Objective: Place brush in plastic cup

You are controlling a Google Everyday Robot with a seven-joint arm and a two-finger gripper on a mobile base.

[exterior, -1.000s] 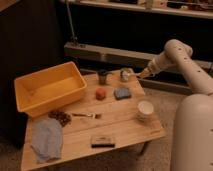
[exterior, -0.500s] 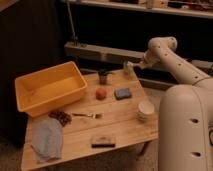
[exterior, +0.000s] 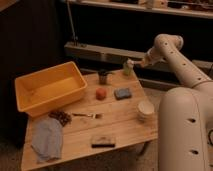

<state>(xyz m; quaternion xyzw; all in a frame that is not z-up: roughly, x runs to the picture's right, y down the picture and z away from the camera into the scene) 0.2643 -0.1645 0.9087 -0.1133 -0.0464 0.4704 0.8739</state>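
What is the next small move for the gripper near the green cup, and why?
Probably a short, straight descent. The gripper is just beside the rim of the light-green plastic cup, on its right. I cannot make out the brush; if it is held there, lowering would put it inside.

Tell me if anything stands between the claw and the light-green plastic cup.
Only a thin held thing with a whitish end does. The claw hangs close beside the plastic cup at the table's back edge, with only that thin thing between them. The dark grey cup stands on the cup's other side. The brush cannot be made out.
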